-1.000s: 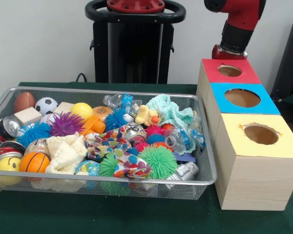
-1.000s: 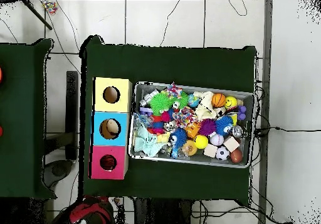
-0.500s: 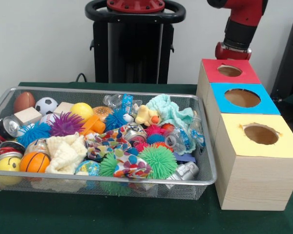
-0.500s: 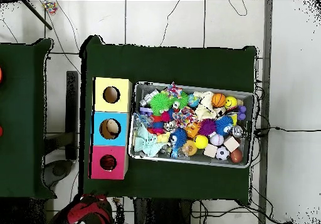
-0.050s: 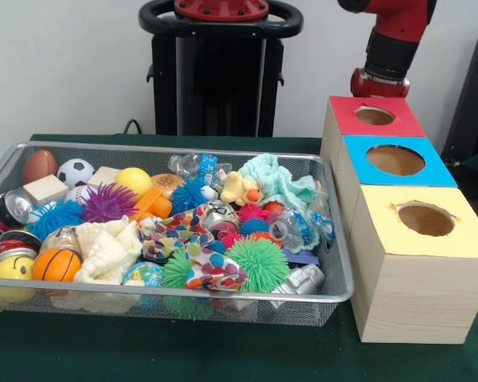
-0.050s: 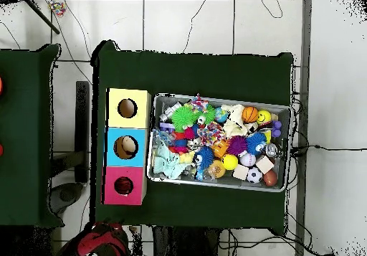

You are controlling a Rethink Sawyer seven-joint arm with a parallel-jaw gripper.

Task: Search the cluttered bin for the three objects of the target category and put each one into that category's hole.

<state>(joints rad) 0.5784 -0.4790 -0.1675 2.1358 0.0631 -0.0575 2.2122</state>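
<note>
Jaws cannot be made out in either view, so whether they are wide or narrow cannot be told; only the red and black arm (image 5: 390, 44) shows in the front view, hanging behind the red box (image 5: 372, 119).

Taking the wire bin (image 5: 334, 278) as the landmark in the front view: it sits on the green worktop (image 5: 223, 354) and is heaped with toys. Inside at its left end lie a brown football (image 5: 38, 165), a soccer ball (image 5: 75, 172), a wooden block (image 5: 45, 189), a basketball (image 5: 56, 265) and a yellow smiley ball (image 5: 13, 267). Toward its middle are a yellow ball (image 5: 133, 181), a purple spiky ball (image 5: 108, 202) and a cream cloth (image 5: 107, 248). Toward its right end are a green spiky ball (image 5: 257, 264), a yellow duck (image 5: 239, 189) and a mint cloth (image 5: 275, 179). Just right of the bin stand three boxes in a row, red, blue box (image 5: 394, 163) and yellow box (image 5: 422, 255), each with a round hole on top.

From overhead, the bin (image 6: 287, 149) lies on the worktop (image 6: 193, 70) with the boxes just to its left: yellow (image 6: 127, 108), blue (image 6: 125, 147), red (image 6: 123, 186). The arm (image 6: 100, 240) shows below the red box, off the worktop's edge.
</note>
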